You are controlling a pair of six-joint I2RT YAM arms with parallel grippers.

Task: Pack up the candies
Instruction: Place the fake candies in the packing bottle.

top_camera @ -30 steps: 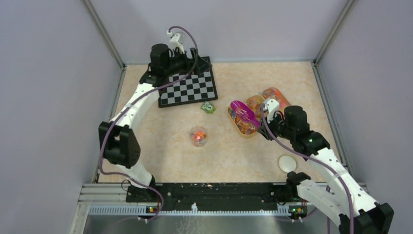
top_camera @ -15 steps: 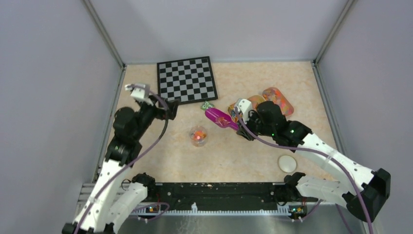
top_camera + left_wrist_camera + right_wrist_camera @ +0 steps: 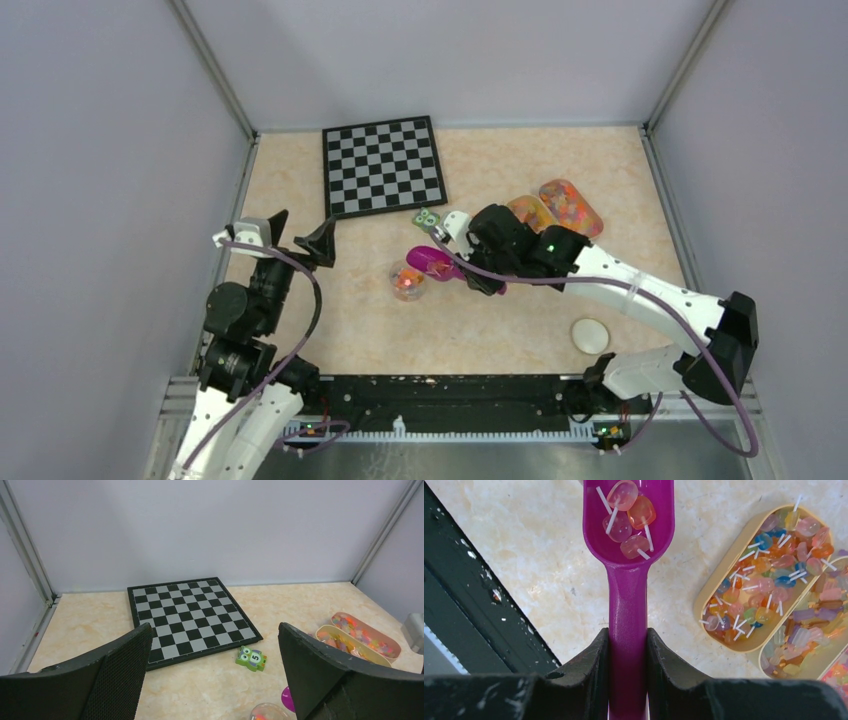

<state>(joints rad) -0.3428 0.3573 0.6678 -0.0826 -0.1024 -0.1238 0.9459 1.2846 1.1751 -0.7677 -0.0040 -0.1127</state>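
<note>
A right tool [image 3: 627,645] grips the handle of a magenta scoop [image 3: 626,595], its jaws drawn in tight against it. A few pink and orange candies [image 3: 629,515] lie in the scoop's bowl. A second ago the scoop sat over the leftmost of the three candy trays right of centre. Now it has swung left to the small clear cup [image 3: 405,290] mid-table [image 3: 480,330], so tipping the load in looks like the next step. The left tool [image 3: 215,630], wide open and empty, has pulled back from the checkerboard [image 3: 383,165] to the left edge.
</note>
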